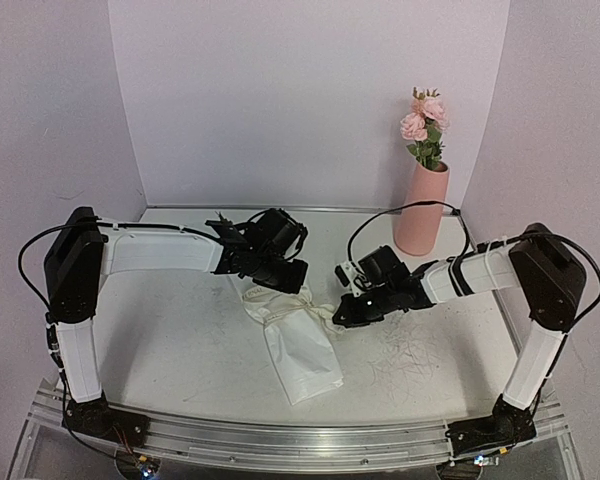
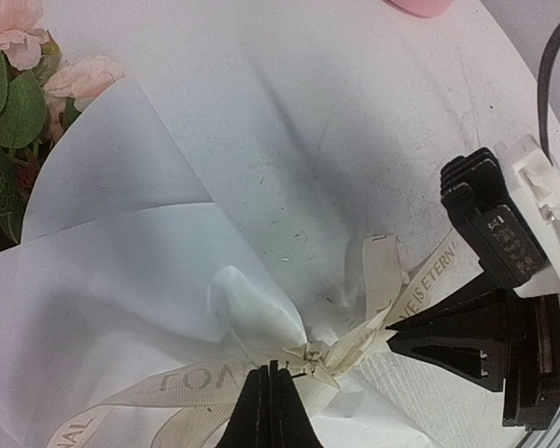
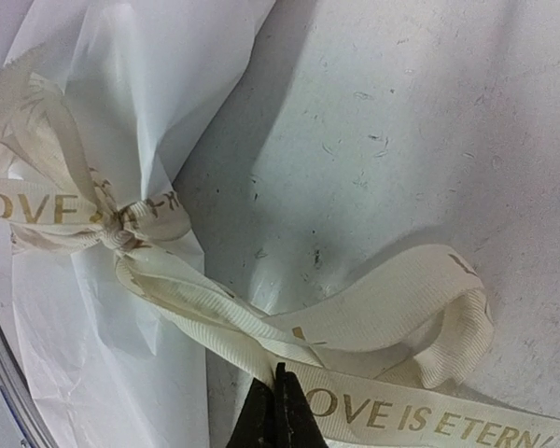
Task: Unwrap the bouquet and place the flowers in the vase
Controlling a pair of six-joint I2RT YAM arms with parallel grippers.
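Note:
The bouquet (image 1: 302, 350) lies on the table in its white paper cone (image 2: 149, 243), tied with a cream lettered ribbon (image 3: 401, 308) knotted at the neck (image 3: 117, 229). Pale pink flowers (image 2: 84, 79) and green leaves show at the cone's mouth. My left gripper (image 2: 271, 369) is shut, and its tips rest on the ribbon beside the knot (image 2: 319, 357). My right gripper (image 3: 280, 373) is shut on a ribbon tail; its black fingers (image 2: 457, 341) show in the left wrist view. In the top view the left gripper (image 1: 283, 283) covers the flower end and the right gripper (image 1: 342, 314) is at the bouquet's right. The pink vase (image 1: 421, 210) stands at the back right.
A pair of brighter pink roses (image 1: 423, 120) stands in the vase. White walls enclose the table at the back and both sides. The right arm's black cable (image 1: 380, 215) loops just left of the vase. A metal rail (image 1: 300, 440) runs along the near edge.

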